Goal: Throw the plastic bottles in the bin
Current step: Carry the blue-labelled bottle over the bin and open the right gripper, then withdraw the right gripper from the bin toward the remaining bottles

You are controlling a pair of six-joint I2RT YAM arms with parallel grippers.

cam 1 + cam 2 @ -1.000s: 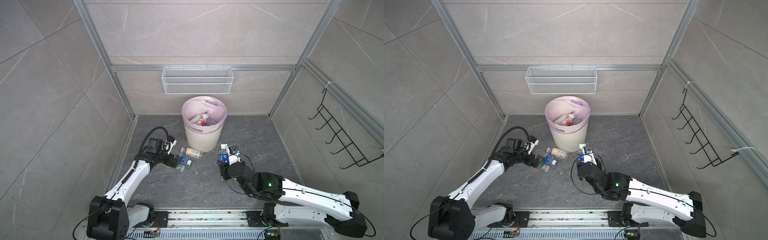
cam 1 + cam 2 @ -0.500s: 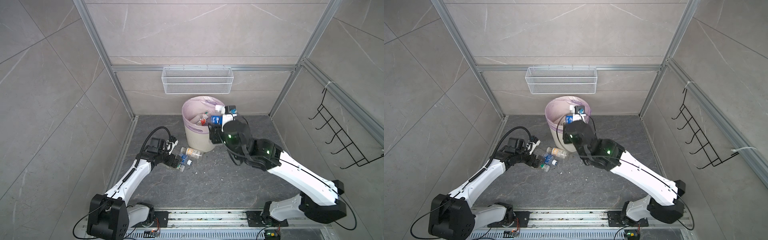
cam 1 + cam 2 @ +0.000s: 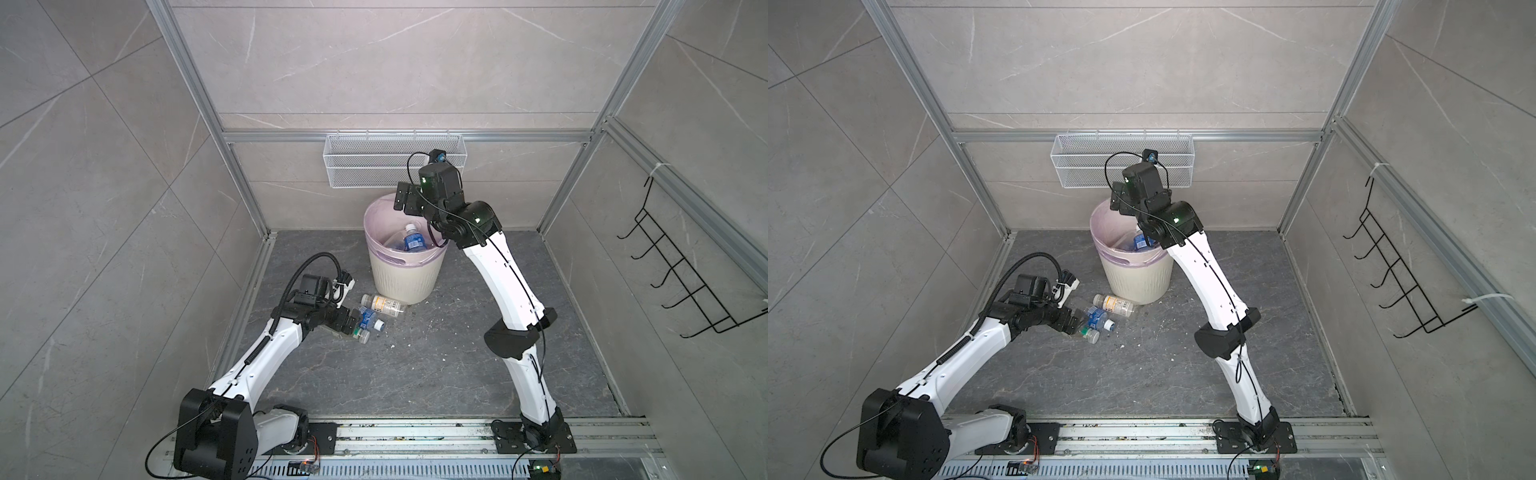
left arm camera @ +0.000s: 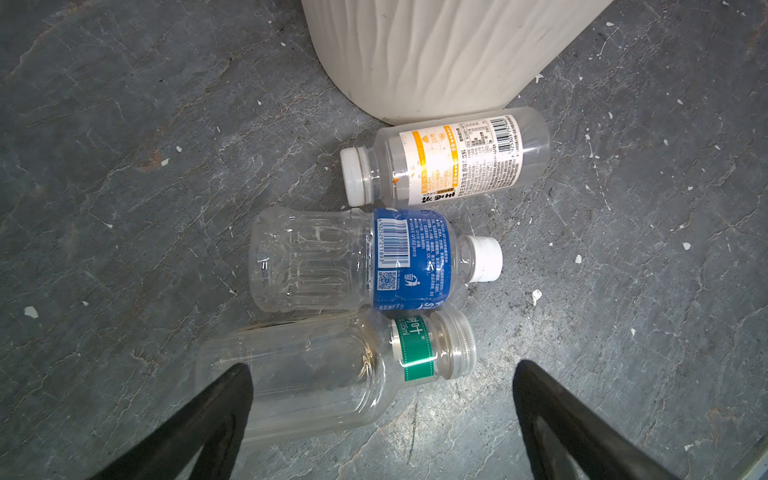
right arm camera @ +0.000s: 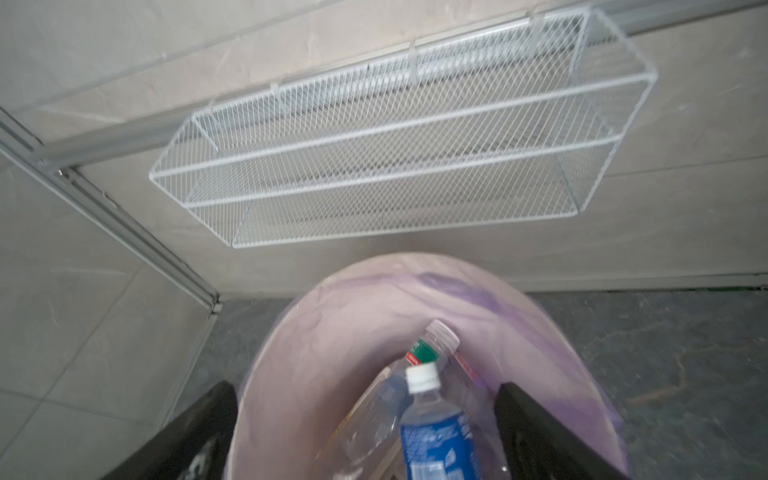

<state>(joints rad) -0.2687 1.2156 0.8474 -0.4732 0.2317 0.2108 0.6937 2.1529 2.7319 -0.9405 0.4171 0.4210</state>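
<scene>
Black right hand (image 5: 365, 395) spread wide above bin (image 3: 403, 278), blue-labelled bottle (image 5: 436, 440) just released into it

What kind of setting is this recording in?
Probably a mock bathroom built as a robot test cell: tile panels in an aluminium frame, a wall-hung wire basket and a hook rack.
</scene>
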